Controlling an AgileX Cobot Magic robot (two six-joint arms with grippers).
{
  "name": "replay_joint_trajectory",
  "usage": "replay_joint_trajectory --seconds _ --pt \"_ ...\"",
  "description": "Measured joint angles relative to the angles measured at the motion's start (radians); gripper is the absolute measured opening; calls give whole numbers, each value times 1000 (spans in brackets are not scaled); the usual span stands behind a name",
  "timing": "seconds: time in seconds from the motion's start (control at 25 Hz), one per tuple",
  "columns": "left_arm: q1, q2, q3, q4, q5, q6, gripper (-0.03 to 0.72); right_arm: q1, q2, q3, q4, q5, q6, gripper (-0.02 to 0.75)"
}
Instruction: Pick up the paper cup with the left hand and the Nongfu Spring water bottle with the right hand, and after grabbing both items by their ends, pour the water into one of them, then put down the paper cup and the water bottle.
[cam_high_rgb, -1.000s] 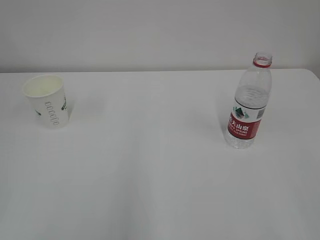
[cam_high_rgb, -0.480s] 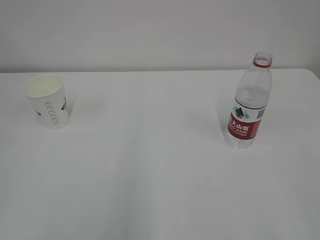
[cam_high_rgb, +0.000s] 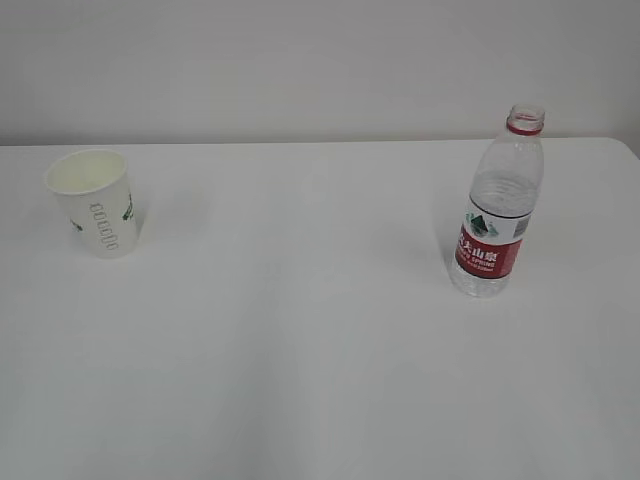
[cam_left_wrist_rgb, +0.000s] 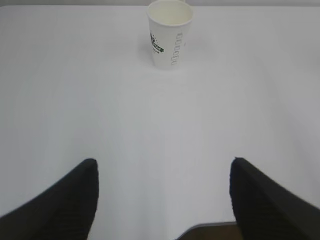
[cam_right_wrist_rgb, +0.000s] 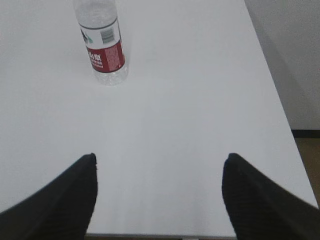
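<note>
on the table, paper cup and water bottle stand apart; both end effectors gape empty.

Neither arm shows in the exterior view. In the right wrist view the Nongfu Spring water bottle is cut off at the top edge — neck and mouth unseen. Both wrist views crop the jaws at the bottom edge, only dark tips showing. The paper cup print is too small to read — its inside bottom is hidden.
</note>
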Motion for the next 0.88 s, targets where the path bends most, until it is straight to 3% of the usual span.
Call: replay_joint_trajectory --seconds 0.52,0.88 --pt "0 4 -52 12 -165 69 587 0 0 -49 1 -206 -58 590" --pt "0 95 -52 25 -379 86 587 0 20 -49 1 -326 -85 590"
